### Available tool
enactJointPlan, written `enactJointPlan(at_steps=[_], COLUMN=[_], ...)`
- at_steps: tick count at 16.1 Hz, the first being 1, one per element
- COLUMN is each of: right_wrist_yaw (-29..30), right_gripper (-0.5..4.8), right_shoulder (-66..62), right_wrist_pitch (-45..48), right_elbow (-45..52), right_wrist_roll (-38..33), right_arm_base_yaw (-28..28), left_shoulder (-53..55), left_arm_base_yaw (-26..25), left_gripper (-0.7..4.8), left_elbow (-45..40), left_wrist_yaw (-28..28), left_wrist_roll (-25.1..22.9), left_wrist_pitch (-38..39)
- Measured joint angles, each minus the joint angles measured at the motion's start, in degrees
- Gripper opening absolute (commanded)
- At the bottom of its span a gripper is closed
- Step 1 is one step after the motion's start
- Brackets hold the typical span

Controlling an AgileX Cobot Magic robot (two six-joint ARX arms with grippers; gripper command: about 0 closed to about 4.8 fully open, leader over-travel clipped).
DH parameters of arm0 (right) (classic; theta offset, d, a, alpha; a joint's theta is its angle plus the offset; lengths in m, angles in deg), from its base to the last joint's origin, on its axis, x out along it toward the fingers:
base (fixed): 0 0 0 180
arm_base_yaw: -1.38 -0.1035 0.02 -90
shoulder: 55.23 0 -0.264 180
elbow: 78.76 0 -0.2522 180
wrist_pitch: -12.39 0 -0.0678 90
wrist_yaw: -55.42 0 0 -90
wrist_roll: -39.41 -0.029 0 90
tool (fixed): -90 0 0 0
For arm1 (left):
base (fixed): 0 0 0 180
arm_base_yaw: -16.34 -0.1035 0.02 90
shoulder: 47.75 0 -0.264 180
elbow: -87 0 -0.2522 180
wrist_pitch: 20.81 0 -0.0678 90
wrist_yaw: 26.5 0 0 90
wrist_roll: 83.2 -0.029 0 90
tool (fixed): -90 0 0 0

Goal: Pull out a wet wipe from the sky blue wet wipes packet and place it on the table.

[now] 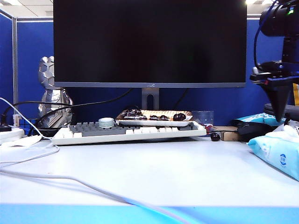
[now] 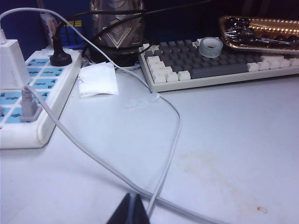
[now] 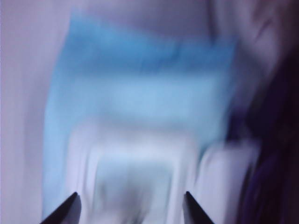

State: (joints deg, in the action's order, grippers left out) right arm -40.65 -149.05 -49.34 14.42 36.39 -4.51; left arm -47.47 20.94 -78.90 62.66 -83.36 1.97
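Right gripper (image 3: 128,207) is up over the sky blue wet wipes packet (image 1: 278,156), which sits on the far right of the bench (image 1: 154,172) in the ext view, w/ a bit of white crumpled stuff poking up at its top. Can't tell if that's the wet wipe itself, too small there. In the right wrist view everything's a smear, but the two dark jaw tips stand well apart w/ the blue-and-white packet (image 3: 140,121) filling the pic between and beyond them. Nothing clamped between them afaict. In the ext view the right arm hangs in from the top right corner, its dark pointed end aimed down just above the packet.

Left gripper (image 2: 133,212) is only a dark wedge at the edge of its wrist view, tips look pressed together, holding nothing. It's hovering over bare bench, close to a grey cable (image 2: 168,140) that loops across the surface.

Other stuff: white/grey keyboard (image 1: 128,130) toward the back under a big dark monitor (image 1: 149,42), a tape roll (image 2: 210,45) sitting on the keys, a tray of dark snacks (image 1: 154,116) behind it. Power strip (image 2: 32,100) on the left w/ plugs in, and a small flat white scrap (image 2: 97,79) just beside it. A second, smaller light blue packet (image 1: 259,119) lies behind the big one, near the back right.
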Motion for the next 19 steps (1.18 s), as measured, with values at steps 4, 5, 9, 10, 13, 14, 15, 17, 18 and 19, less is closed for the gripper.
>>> enactJointPlan(at_steps=[4,5,9,10,13,14,15,17,18,19], right_wrist_yaw=[-0.2,0.1,4.8,4.8,4.7,4.6,4.6,2.9,2.1,1.6], right_gripper=[2.92,2.92,2.92,2.91,2.67,2.38,2.36,2.01,2.01,1.86], right_shoulder=[-0.7,-2.1,-5.0,-4.9,-4.5,-4.5,-4.5,-4.5,-4.5,-4.5], right_wrist_pitch=[6.3,6.4,-0.4,-1.2,-4.4,-5.0,-5.7,-5.9,-5.9,-5.8], right_elbow=[-0.2,-0.2,-0.2,-0.2,-0.2,-0.2,-0.2,-0.2,-0.2,-0.2], right_wrist_roll=[2.3,2.7,3.1,3.1,3.1,3.1,3.1,3.0,3.0,3.1], right_arm_base_yaw=[0.0,0.0,-0.5,-0.7,-0.9,-0.9,-1.0,-1.1,-1.1,-1.2], left_shoulder=[0.0,0.0,0.0,0.0,0.0,0.0,0.0,0.0,0.0,0.0], left_arm_base_yaw=[0.0,0.0,0.0,0.0,0.0,0.0,0.0,0.0,0.0,0.0], left_gripper=[-0.03,-0.03,-0.03,-0.03,-0.03,-0.03,-0.03,-0.03,-0.03,-0.03], left_elbow=[0.0,0.0,0.0,0.0,0.0,0.0,0.0,0.0,0.0,0.0], left_wrist_yaw=[0.0,0.0,0.0,0.0,0.0,0.0,0.0,0.0,0.0,0.0], left_wrist_roll=[0.0,0.0,0.0,0.0,0.0,0.0,0.0,0.0,0.0,0.0], left_wrist_pitch=[0.0,0.0,0.0,0.0,0.0,0.0,0.0,0.0,0.0,0.0])
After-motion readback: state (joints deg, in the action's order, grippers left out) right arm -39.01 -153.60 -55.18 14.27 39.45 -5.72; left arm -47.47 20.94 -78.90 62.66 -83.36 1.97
